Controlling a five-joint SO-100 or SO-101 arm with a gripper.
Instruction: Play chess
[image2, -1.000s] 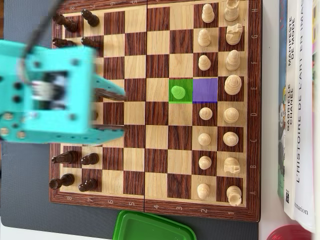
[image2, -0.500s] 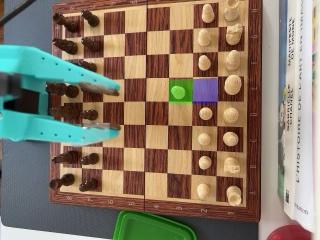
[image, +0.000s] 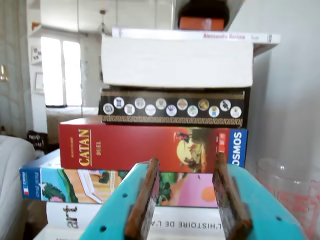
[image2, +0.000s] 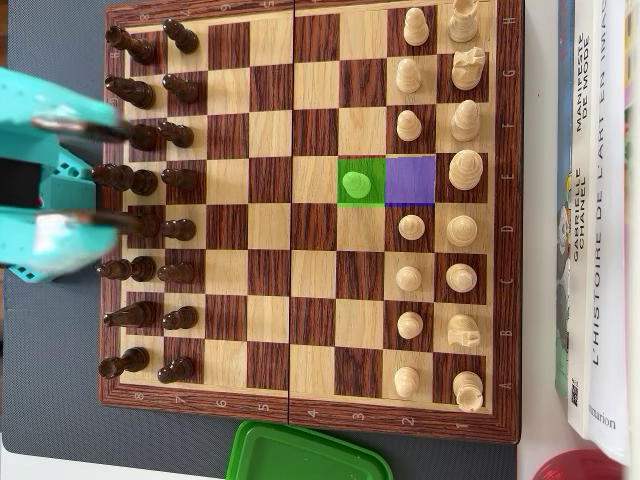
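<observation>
My claw (image2: 95, 170) is hanging released over the dark side of the board (image2: 310, 415) in the overhead view, its two rusty-brown pads set in glossy teal plastic, parted, with nothing between them. In the wrist view the same claw (image: 190, 200) is pointing at a stack of boxes and books, the fingers (image: 142, 205) looking rough and worn.

The board is lying flat, a folding wooden one with a grained frame and alternating pale and dark-brown squares. Sixteen dark turned pieces (image2: 160, 180) are filling the two files at the left. At the right I am counting fifteen cream pieces (image2: 435, 200) in their two files, and one more pawn (image2: 357, 184) is standing one square forward, on a square tinted green. The square (image2: 410, 181) just to its right is tinted violet and bare.

Three things are edging the board: a green plastic lid (image2: 300, 455) below, books (image2: 600, 200) at the right, a red round thing (image2: 580, 468) at the corner.

In the wrist view the red Catan box (image: 150, 145) is sitting mid-stack.
</observation>
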